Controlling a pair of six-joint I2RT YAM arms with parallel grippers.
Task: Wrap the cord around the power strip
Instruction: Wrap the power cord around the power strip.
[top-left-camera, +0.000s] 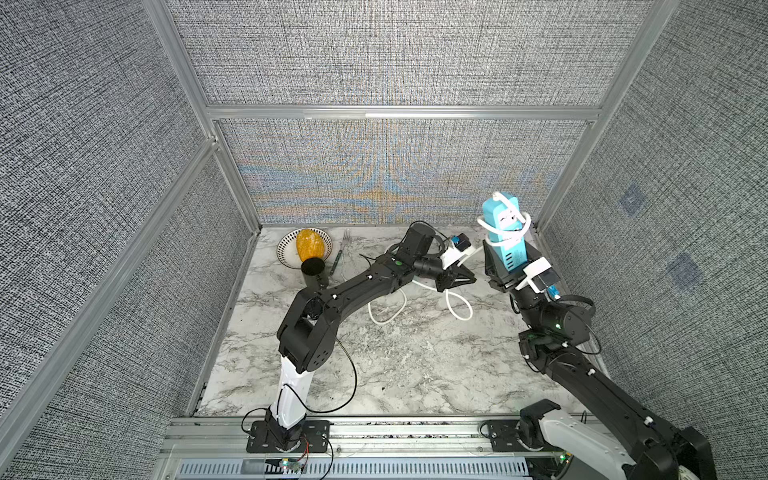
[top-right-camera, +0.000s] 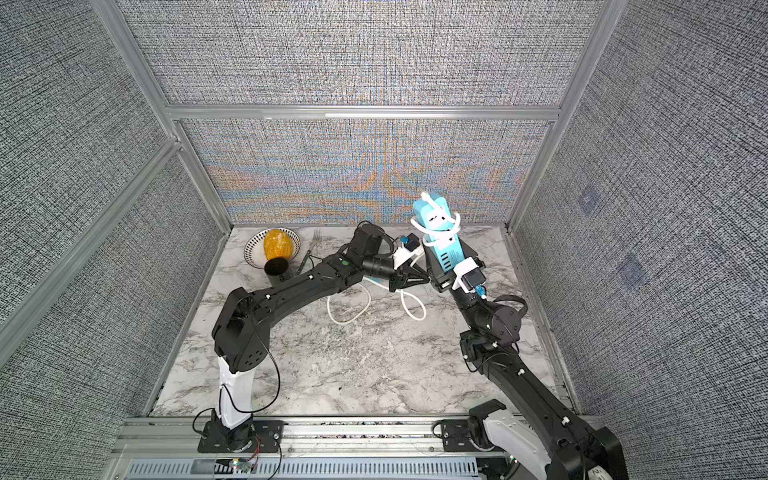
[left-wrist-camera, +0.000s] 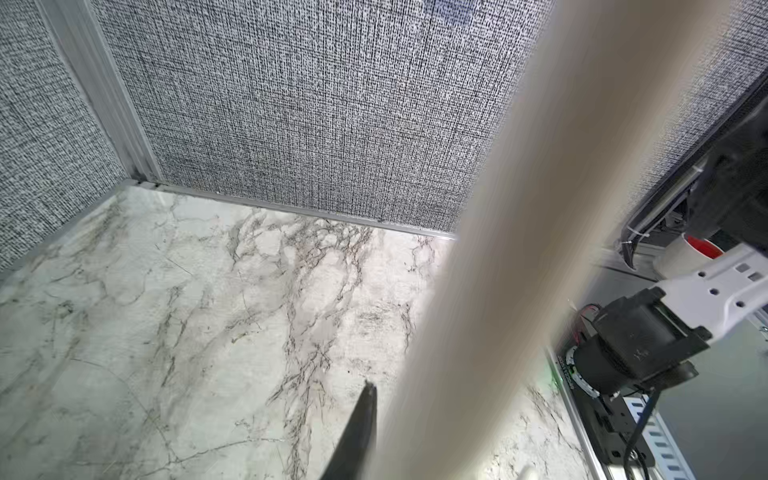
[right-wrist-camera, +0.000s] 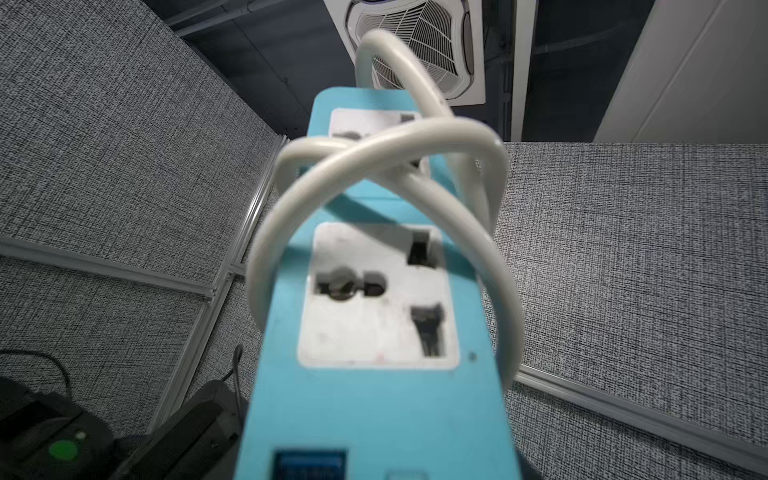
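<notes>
The teal power strip is held up high above the table, with my right gripper shut on its lower end. The white cord is looped around the strip's upper half and crosses over a socket. The rest of the cord trails in loose loops on the marble table. My left gripper hovers just left of the strip's base. In the left wrist view a blurred cord runs past one dark finger and hides the other finger.
At the back left stand a patterned bowl holding an orange object, a black cup and a fork. Fabric walls enclose the table on three sides. The right arm's base sits by the front rail.
</notes>
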